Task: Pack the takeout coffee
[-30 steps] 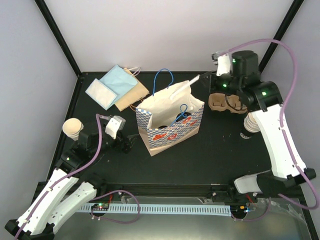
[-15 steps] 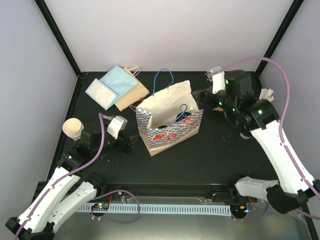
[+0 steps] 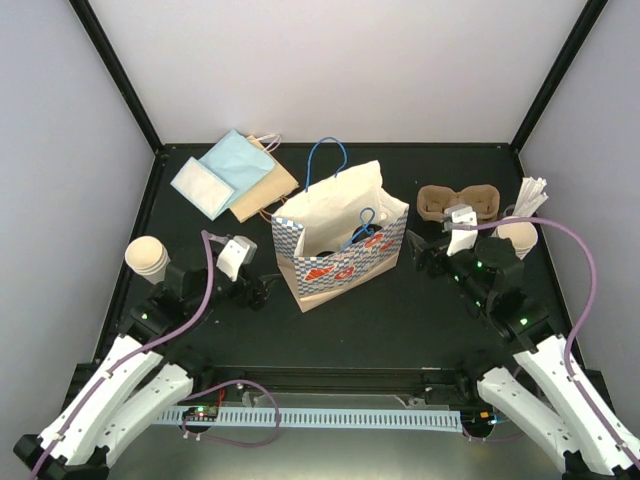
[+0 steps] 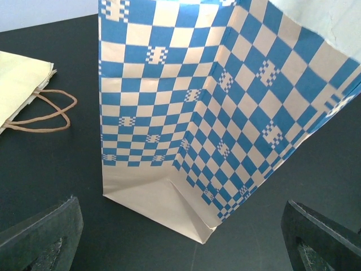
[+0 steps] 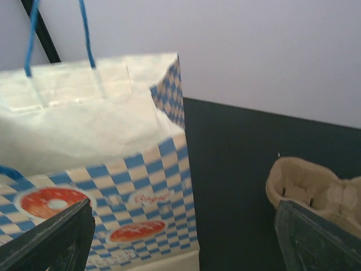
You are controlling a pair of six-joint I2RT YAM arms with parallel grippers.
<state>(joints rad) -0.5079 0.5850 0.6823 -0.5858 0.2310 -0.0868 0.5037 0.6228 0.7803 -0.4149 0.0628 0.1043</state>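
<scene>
The right gripper [image 3: 420, 252] has sprung wide and swung back empty from over the bag to its right side, while the left gripper [image 3: 258, 290] gapes empty at its left, so the tray lies unpacked at the back right

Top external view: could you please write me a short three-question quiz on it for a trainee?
1. True or false: the cup tray sits inside the checked bag.
2. The cups beside the left arm stand: A on the table; B in the tray; C in the bag.
3. Right gripper: jaws open or shut?
Key: 1 false, it lies on the table beside the bag; 2 A; 3 open.
</scene>
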